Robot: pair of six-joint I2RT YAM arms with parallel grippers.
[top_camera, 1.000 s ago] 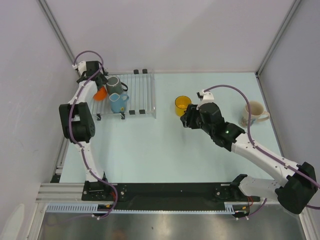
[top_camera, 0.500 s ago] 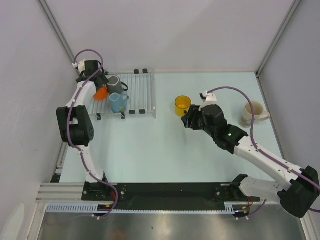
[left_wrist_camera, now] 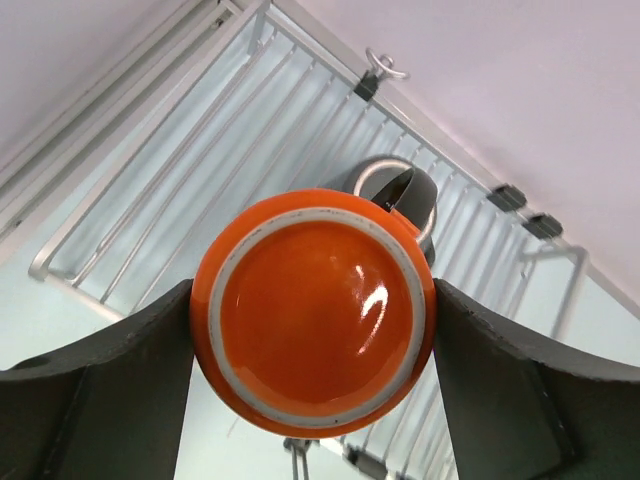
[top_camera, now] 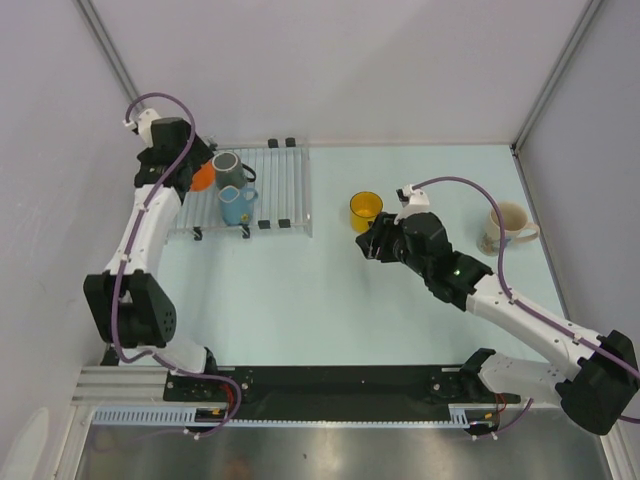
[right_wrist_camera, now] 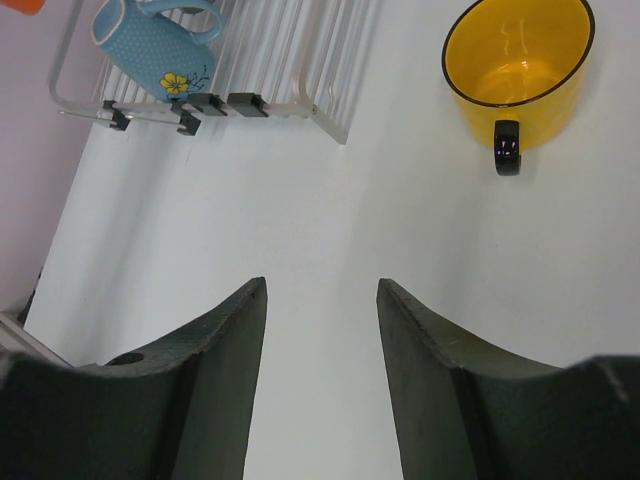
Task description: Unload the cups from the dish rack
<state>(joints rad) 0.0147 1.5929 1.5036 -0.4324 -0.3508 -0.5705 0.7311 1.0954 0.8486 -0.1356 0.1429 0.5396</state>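
The orange mug (left_wrist_camera: pixel 312 310), clamped in the left gripper (left_wrist_camera: pixel 312 340), has lifted off the dish rack (left_wrist_camera: pixel 150 190) beneath it, leaving the grey mug (top_camera: pixel 226 166) and blue mug (right_wrist_camera: pixel 150 40) racked, while the right gripper (right_wrist_camera: pixel 320 380) hangs half open, empty, behind the yellow mug (right_wrist_camera: pixel 517 55).

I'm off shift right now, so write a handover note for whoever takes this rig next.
Left gripper: jaws shut on the orange mug, at the dish rack's left end.
Right gripper: open, empty, near the yellow mug.
Done: yellow mug and cream mug stand on the table.
Left: set the orange mug down; unload the dark grey mug and light blue mug.
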